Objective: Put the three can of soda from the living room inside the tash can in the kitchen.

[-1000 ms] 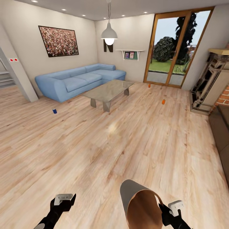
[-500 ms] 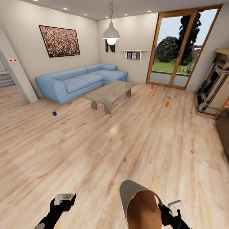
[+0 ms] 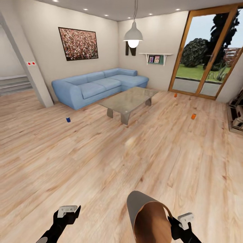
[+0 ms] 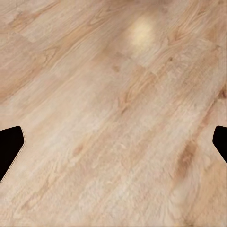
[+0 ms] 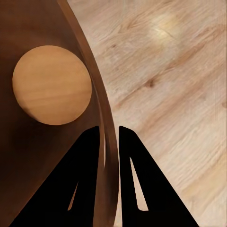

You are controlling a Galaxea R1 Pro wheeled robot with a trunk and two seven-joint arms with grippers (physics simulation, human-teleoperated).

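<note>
Living room (image 3: 101,152) of light wood planks stretches ahead in the head view, with the long light-blue corner sofa (image 3: 98,86) against the far wall under a framed picture (image 3: 78,44), wood-framed glass doors (image 3: 206,57) at the far right, and a glass coffee table (image 3: 130,101) standing in front of the sofa beneath a hanging lamp (image 3: 133,35); nearer the camera, the tash can (image 3: 148,216) is carried tilted on the robot's right side, pale grey outside and brown inside, its mouth facing up toward the head camera; the right gripper (image 5: 108,135) has its two fingers pinched on the bin's rim, one inside the wall and one outside, with the round base of the bin visible deep inside in the right wrist view; the left gripper (image 3: 69,211) hangs over bare floor with nothing in it, and in the left wrist view its dark fingertips (image 4: 9,149) sit far apart at the two edges, spread wide; smallest of all, the three cans stand apart on the floor, a blue can (image 3: 68,119) in front of the sofa's near end, one orange can (image 3: 193,116) well right of the table, and a second orange can (image 3: 175,95) near the doors, each too small to make out its top with any certainty.
</note>
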